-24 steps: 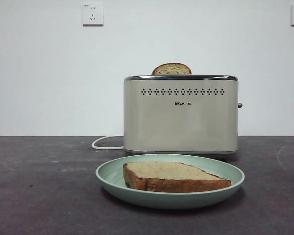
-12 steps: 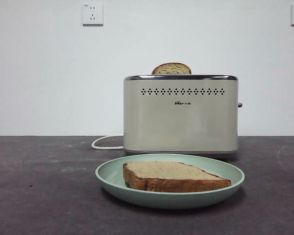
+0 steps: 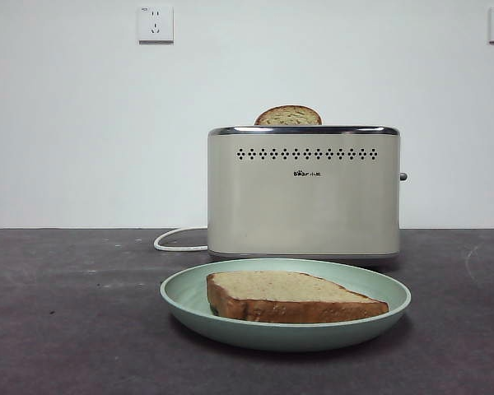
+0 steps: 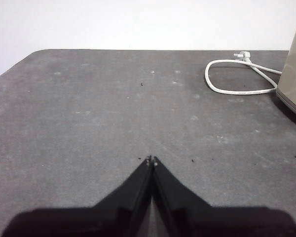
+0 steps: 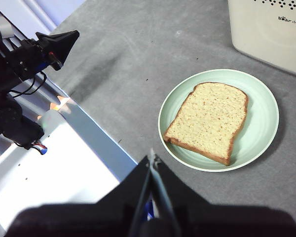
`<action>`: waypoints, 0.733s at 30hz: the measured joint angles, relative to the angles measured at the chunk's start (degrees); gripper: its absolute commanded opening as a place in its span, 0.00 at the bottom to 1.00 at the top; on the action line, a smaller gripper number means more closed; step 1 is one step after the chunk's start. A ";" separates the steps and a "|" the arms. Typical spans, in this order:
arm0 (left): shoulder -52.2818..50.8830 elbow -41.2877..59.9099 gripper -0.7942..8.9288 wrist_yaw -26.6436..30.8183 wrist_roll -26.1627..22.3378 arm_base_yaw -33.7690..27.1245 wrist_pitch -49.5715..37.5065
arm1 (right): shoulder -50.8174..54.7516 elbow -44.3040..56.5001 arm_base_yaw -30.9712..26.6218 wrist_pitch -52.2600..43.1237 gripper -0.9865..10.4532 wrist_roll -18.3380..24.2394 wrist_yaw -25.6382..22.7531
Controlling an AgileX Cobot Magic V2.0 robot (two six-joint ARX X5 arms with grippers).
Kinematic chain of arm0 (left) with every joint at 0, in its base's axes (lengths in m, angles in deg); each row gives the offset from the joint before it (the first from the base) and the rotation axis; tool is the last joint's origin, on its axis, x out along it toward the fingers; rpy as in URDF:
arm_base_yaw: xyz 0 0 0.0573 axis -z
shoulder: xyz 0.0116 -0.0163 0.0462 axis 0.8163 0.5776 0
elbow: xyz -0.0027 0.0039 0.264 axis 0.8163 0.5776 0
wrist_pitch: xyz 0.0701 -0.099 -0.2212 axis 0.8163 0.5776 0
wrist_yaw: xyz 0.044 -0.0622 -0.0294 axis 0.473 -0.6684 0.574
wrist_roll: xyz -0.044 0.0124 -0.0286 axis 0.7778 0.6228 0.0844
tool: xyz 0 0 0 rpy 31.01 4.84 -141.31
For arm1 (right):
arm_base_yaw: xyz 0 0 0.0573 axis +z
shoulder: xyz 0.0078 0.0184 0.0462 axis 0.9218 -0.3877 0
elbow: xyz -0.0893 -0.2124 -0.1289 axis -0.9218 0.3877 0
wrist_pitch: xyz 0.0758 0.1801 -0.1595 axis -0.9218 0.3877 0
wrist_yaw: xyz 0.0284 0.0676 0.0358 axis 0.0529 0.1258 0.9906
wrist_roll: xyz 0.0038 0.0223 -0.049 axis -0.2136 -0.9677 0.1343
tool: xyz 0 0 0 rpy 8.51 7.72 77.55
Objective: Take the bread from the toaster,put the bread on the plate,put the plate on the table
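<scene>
The bread (image 3: 290,296) (image 5: 209,121), a wide tan slice with a brown crust, lies flat on the mint-green plate (image 3: 189,298) (image 5: 264,116). The plate rests on the dark grey table (image 3: 66,313) just in front of the cream toaster (image 3: 303,193) (image 5: 269,22). A narrower dome-topped slice (image 3: 288,116) pokes out of the toaster's top. My right gripper (image 5: 152,159) hovers high above the table's near edge, shut and empty, short of the plate. My left gripper (image 4: 151,160) is shut and empty, low over bare table away from the toaster's side (image 4: 295,84).
The toaster's white cord (image 3: 179,240) (image 4: 237,79) loops on the table beside it. In the right wrist view the other arm's black gripper (image 5: 54,44) and the robot's white base (image 5: 54,163) lie beyond the table's edge. Wall sockets (image 3: 156,24) sit on the back wall.
</scene>
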 measured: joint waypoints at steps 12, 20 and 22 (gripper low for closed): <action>0.00 0.00 0.08 0.00 0.00 0.00 0.00 | 3.37 0.00 -4.87 -0.20 0.09 5.35 -2.84; 0.00 0.00 0.08 0.00 0.00 0.00 0.00 | 12.26 1.73 -22.25 -8.63 0.09 8.57 -3.41; 0.00 0.00 0.08 0.00 0.00 0.00 0.00 | 15.17 4.66 -24.46 -12.31 0.09 8.57 -3.39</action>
